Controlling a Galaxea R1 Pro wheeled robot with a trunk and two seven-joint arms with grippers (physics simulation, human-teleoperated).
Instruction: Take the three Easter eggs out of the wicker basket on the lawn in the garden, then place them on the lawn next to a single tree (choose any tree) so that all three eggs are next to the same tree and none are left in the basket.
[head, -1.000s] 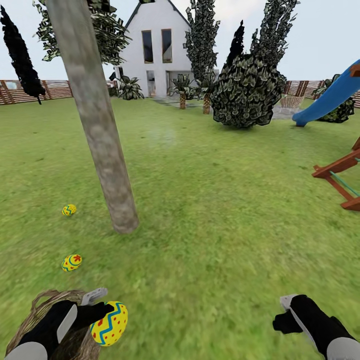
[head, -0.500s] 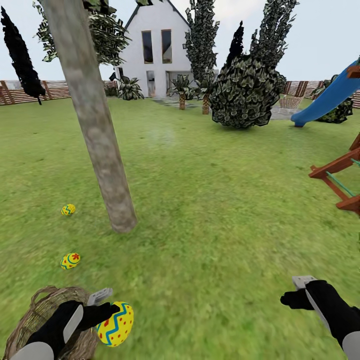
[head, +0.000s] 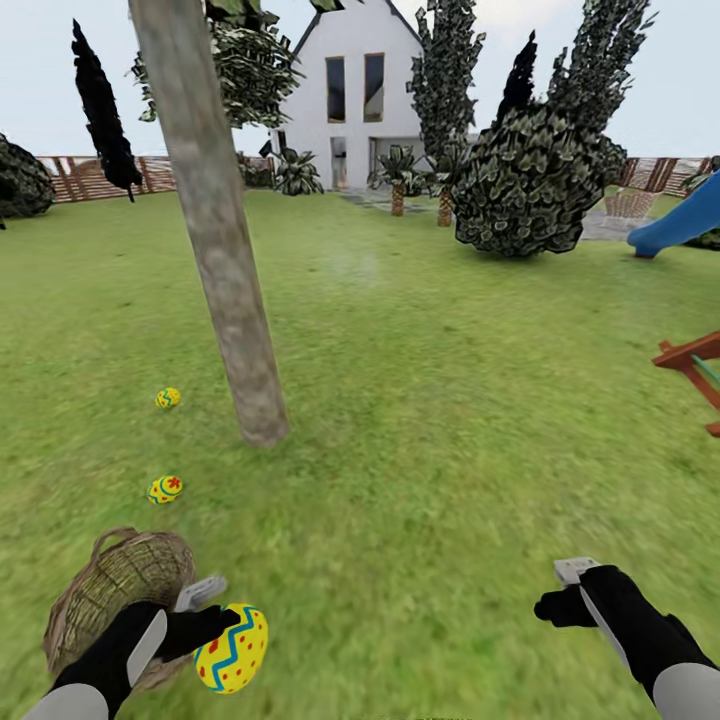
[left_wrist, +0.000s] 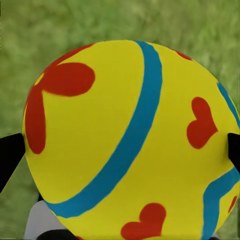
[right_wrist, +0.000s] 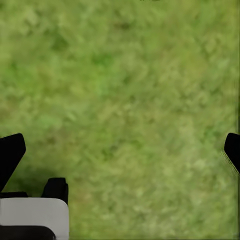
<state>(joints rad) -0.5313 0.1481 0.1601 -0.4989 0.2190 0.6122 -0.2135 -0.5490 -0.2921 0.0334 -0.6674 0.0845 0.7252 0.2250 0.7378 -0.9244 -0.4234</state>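
Egg number 3 sat at the lower left of the head frame, pinched in the left tool just right of the wicker basket and above the lawn. In the left wrist picture the egg bulged between the 2 dark fingertips at the frame's side edges, so the hold looked to fall across its widest girth. I judged it light, rigid and smooth-shelled; a rounded body like that could squirt out if squeezed off-centre, so the middle band was the safest place to hold, with modest force in case the shell was fragile. It would probably roll on release, so a low set-down on the grass seemed wise. The other 2 eggs already lay on the grass left of the tree: 1 near the trunk's base at centre left, 1 lower, between trunk and basket. Whether the basket was empty could not be told through its weave. The right tool, at the lower right, hung spread apart and held nothing, its fingertips wide over bare grass.
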